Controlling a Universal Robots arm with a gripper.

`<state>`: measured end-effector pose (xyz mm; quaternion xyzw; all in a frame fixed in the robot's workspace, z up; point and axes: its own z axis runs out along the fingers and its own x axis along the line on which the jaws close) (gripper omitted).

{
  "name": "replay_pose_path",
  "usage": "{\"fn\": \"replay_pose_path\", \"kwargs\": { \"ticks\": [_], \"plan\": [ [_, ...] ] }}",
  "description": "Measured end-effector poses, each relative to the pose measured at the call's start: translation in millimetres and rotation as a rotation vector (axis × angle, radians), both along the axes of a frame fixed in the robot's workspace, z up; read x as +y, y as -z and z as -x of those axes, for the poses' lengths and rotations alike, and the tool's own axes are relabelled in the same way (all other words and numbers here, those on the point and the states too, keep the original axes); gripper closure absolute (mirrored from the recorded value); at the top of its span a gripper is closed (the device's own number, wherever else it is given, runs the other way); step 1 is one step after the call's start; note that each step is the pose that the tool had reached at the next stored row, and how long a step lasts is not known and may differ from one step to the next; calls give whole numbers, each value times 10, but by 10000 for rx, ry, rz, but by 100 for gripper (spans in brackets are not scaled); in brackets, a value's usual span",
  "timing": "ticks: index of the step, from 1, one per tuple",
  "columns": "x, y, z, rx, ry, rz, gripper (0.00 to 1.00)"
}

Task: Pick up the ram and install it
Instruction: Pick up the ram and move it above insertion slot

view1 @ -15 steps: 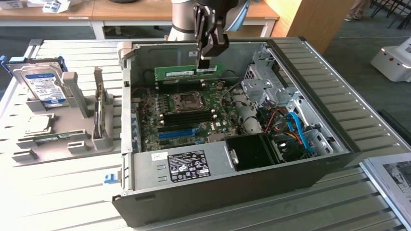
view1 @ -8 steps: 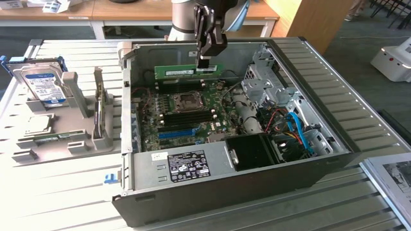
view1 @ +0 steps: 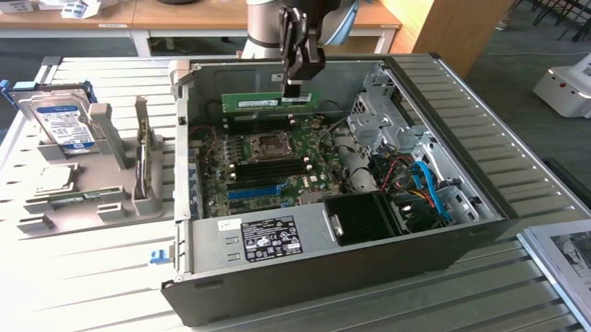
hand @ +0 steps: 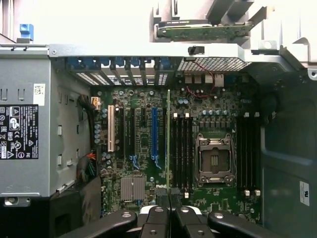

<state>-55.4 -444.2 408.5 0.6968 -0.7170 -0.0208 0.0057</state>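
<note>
The ram (view1: 268, 102) is a long green stick with a white label. It hangs level above the far part of the open computer case (view1: 480, 207). My gripper (view1: 297, 88) is shut on its top edge near the exterior view's right end. In the wrist view the ram (hand: 168, 139) shows edge-on as a thin green line running from between the fingers (hand: 157, 214) over the motherboard (hand: 143, 144). It lies just beside the black memory slots (hand: 181, 148) next to the CPU socket (hand: 215, 159). More black slots (hand: 247, 151) flank the socket's other side.
A grey parts holder (view1: 93, 200) at the exterior view's left carries a hard drive (view1: 60, 123), an upright green expansion card (view1: 141, 162) and a CPU (view1: 54, 180). Inside the case are the power supply (view1: 263, 238), a drive cage (view1: 383, 121) and blue cables (view1: 430, 187).
</note>
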Motion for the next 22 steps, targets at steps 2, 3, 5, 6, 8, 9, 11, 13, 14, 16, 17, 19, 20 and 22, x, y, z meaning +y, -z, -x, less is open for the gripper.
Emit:
{"fn": "replay_pose_path", "kwargs": {
  "ticks": [2,3,5,6,8,9,11,13,14,16,17,19,20,22],
  "plan": [
    [31,2,-1,-1,-3,0,89],
    [46,3,-1,-1,-2,-1,89],
    [79,6,-1,-1,-3,-1,89],
    [96,7,-1,0,-3,0,89],
    [132,9,-1,0,-3,0,89],
    [150,10,-1,0,-3,0,89],
    [187,12,-1,-1,-3,0,89],
    [223,15,-1,-1,-4,-1,89],
    [242,16,-1,0,-3,-1,89],
    [282,17,-1,0,-3,1,89],
    [300,19,-1,0,-3,0,89],
    [333,21,-1,0,-3,-1,89],
    [348,22,-1,0,-3,-1,89],
    [375,23,-1,0,-3,0,89]
  ]
}}
